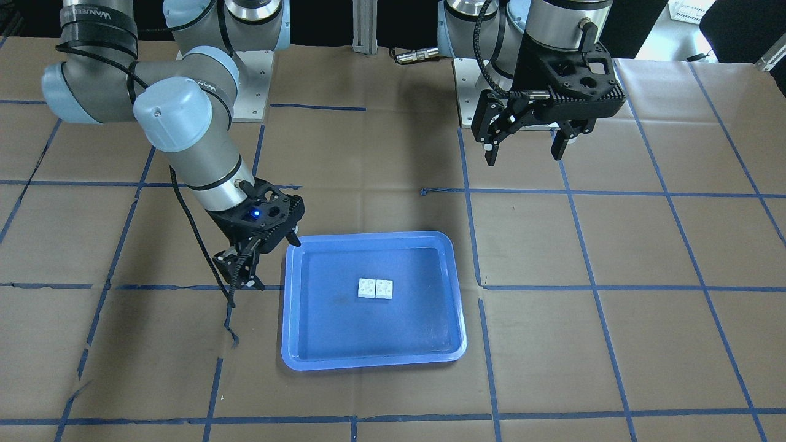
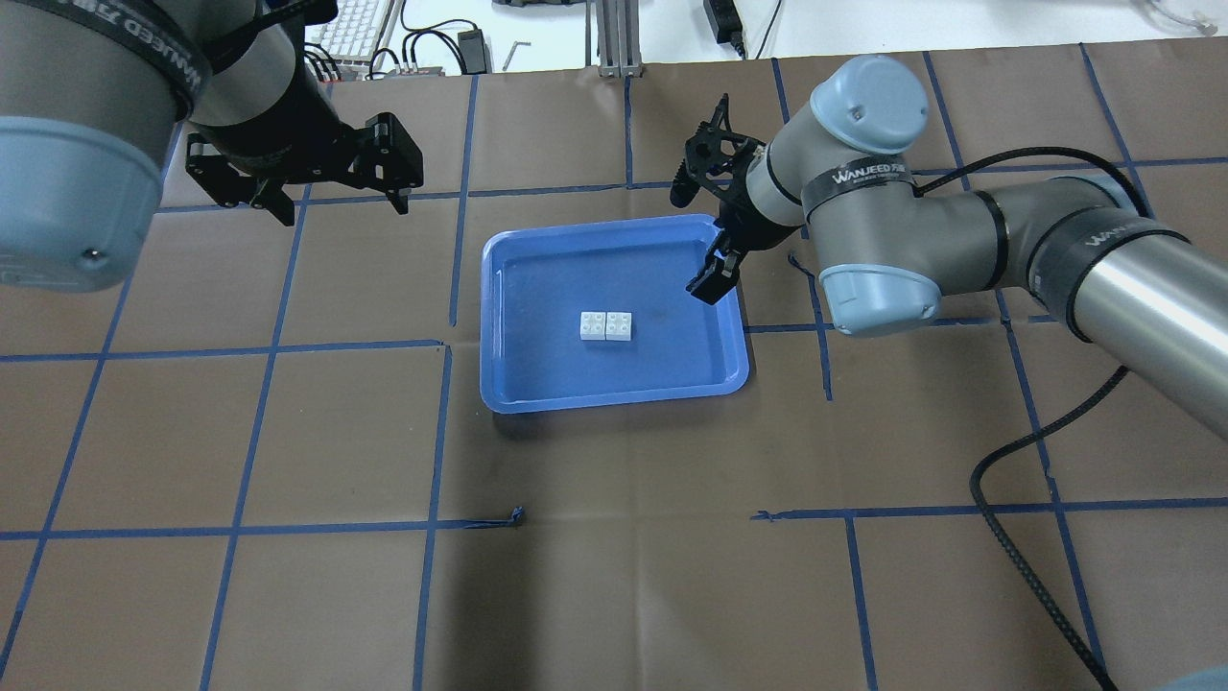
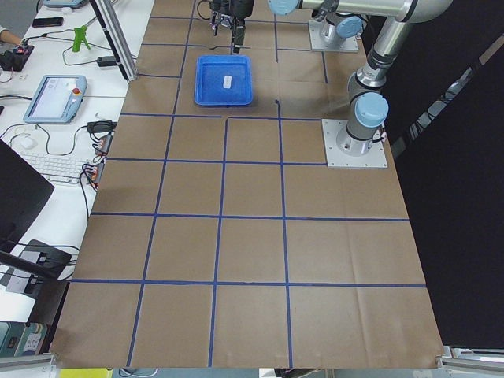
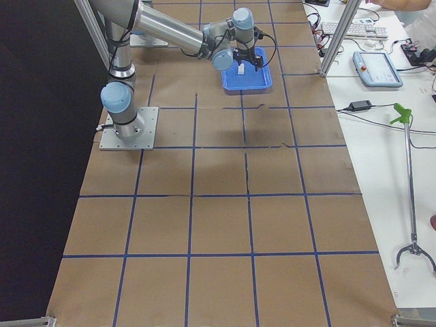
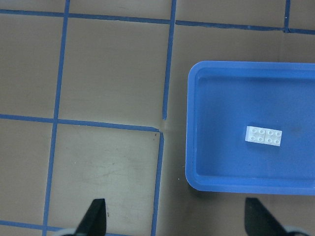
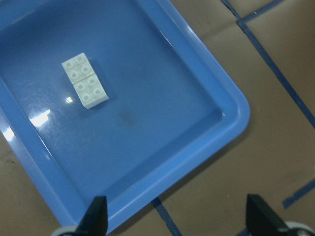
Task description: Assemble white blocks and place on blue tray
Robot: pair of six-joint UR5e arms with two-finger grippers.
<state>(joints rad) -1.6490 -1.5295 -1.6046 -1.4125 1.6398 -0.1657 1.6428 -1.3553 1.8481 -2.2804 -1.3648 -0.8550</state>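
White blocks (image 2: pixel 605 326) apart from R pincer (image 2: pixel 693 242)

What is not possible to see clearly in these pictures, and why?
Whether the white blocks are clipped together or only touching: all views show their tops, the joint is hidden.
Exterior left view: blocks too small to count.
Left wrist view: bottom edge cuts off the left pincer.
Exterior right view: the right arm covers part of the blue tray.

Left arm (image 2: pixel 77 144), right arm (image 2: pixel 959 230): silver-grey tubes, pale blue rounded joint caps, black bands lettered white (WANJEED legible). Ribbed black cable (image 2: pixel 975 480) runs along right arm. Left hand (image 1: pixel 525 156), right hand (image 1: pixel 270 261) black, two-fingered; blue light on right hand.
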